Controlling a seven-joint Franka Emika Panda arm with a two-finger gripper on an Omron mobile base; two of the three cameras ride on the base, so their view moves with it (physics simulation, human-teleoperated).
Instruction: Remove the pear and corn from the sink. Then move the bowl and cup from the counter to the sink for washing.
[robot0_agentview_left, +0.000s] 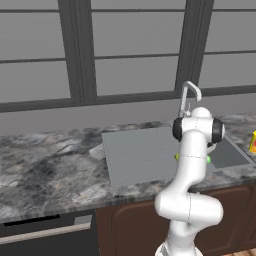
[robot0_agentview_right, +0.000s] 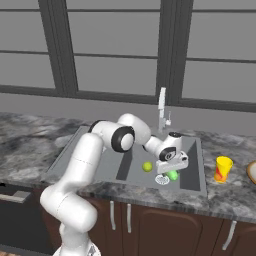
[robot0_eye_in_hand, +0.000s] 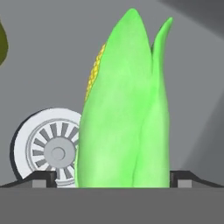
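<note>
The bright green corn (robot0_eye_in_hand: 127, 109) lies on the sink floor right in front of the hand, between the two finger tips (robot0_eye_in_hand: 43, 179). My gripper (robot0_agentview_right: 170, 169) is down in the sink (robot0_agentview_right: 192, 172), open, straddling the corn (robot0_agentview_right: 173, 175) without closing on it. The yellow-green pear (robot0_agentview_right: 147, 166) rests a little to the left in the basin, and its edge shows in the hand view (robot0_eye_in_hand: 2, 43). On the counter to the right stand the yellow cup (robot0_agentview_right: 223, 169) with a red mark and the tan bowl (robot0_agentview_right: 252, 172), cut by the frame edge.
The round metal drain (robot0_eye_in_hand: 50, 148) sits just beside the corn. The chrome faucet (robot0_agentview_right: 162, 107) rises behind the basin, close to the arm. A flat drainboard (robot0_agentview_left: 140, 152) lies left of the basin. The marble counter (robot0_agentview_left: 50, 165) stretches left, with windows behind.
</note>
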